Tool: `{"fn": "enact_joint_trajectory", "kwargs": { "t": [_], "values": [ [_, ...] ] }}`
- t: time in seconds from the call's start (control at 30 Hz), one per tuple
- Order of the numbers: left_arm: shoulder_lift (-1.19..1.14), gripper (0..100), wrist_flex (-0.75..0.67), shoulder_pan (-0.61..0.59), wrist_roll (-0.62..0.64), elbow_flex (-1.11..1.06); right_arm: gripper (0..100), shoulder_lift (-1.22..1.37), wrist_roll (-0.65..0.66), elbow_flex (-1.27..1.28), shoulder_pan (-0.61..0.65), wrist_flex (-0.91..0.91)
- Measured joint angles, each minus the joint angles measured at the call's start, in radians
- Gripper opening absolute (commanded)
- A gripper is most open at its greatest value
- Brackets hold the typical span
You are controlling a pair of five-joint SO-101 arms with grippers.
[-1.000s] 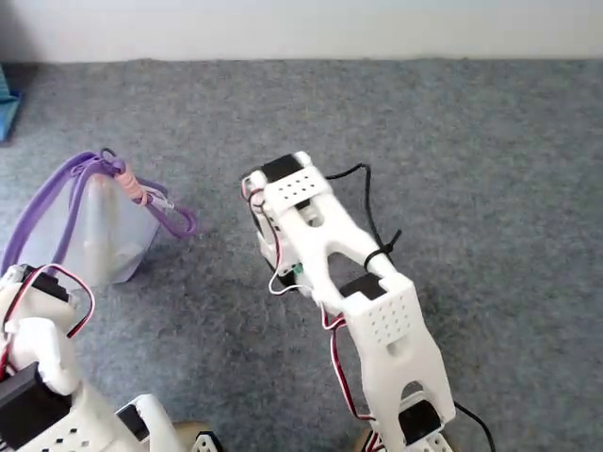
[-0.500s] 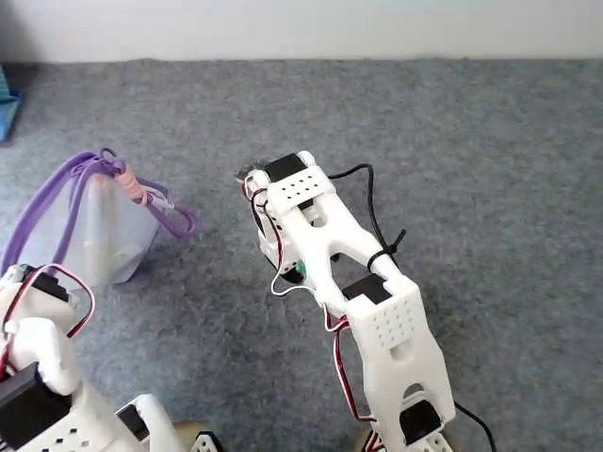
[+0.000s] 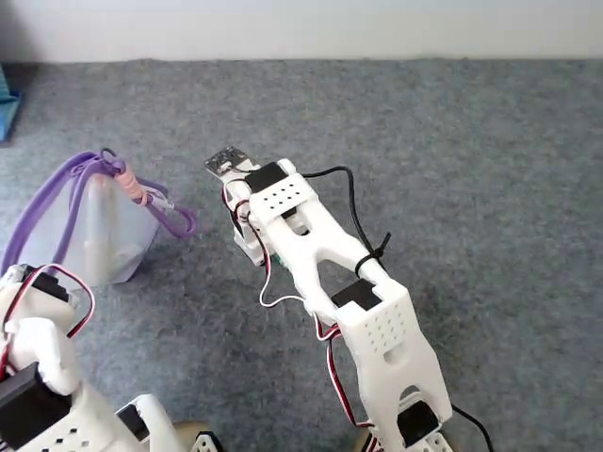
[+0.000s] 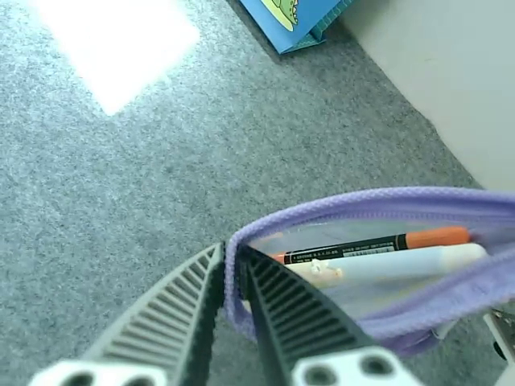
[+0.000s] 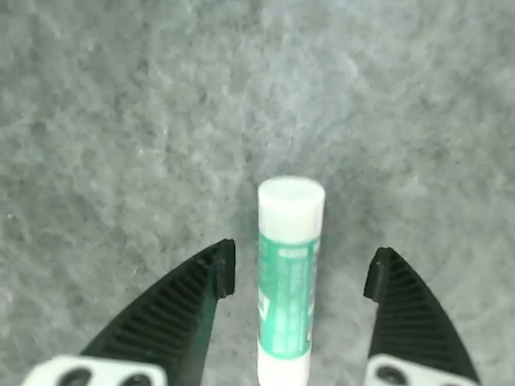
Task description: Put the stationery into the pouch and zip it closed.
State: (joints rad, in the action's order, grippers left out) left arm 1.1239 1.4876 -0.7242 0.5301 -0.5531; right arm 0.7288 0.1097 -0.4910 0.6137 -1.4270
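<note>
The pouch, clear with a purple zip edge, stands at the left of the high view on the grey carpet. In the left wrist view its mouth gapes, with an orange-capped pen and a white stick inside. The left gripper has its fingers pressed together on the pouch's purple rim. A green-and-white glue stick lies on the carpet between the spread fingers of the right gripper, touching neither. The right arm stretches up the middle of the high view, right of the pouch. A blue box sits by the wall.
</note>
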Motion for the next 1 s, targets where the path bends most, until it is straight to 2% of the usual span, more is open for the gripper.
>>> {"fn": "enact_joint_trajectory", "kwargs": {
  "t": [0.1,0.23,0.33,0.43,0.57,0.8,1.0],
  "values": [
    [0.0,1,0.0,0.0,0.0,0.0,21.0,0.031,0.0,0.0,0.0,0.0],
    [0.0,1,0.0,0.0,0.0,0.0,0.6,0.04,0.003,-0.002,-0.006,0.005],
    [0.0,1,0.0,0.0,0.0,0.0,4.0,0.038,0.003,-0.002,-0.009,0.008],
    [0.0,1,0.0,0.0,0.0,0.0,0.5,0.035,0.003,-0.002,-0.008,-0.014],
    [0.0,1,0.0,0.0,0.0,0.0,0.9,-0.014,0.003,0.0,-0.002,-0.084],
    [0.0,1,0.0,0.005,0.0,0.0,0.9,-0.221,0.003,0.006,-0.002,-0.321],
    [0.011,1,0.0,0.092,-0.005,0.0,0.9,-0.463,0.003,0.106,0.008,-0.327]
  ]
}}
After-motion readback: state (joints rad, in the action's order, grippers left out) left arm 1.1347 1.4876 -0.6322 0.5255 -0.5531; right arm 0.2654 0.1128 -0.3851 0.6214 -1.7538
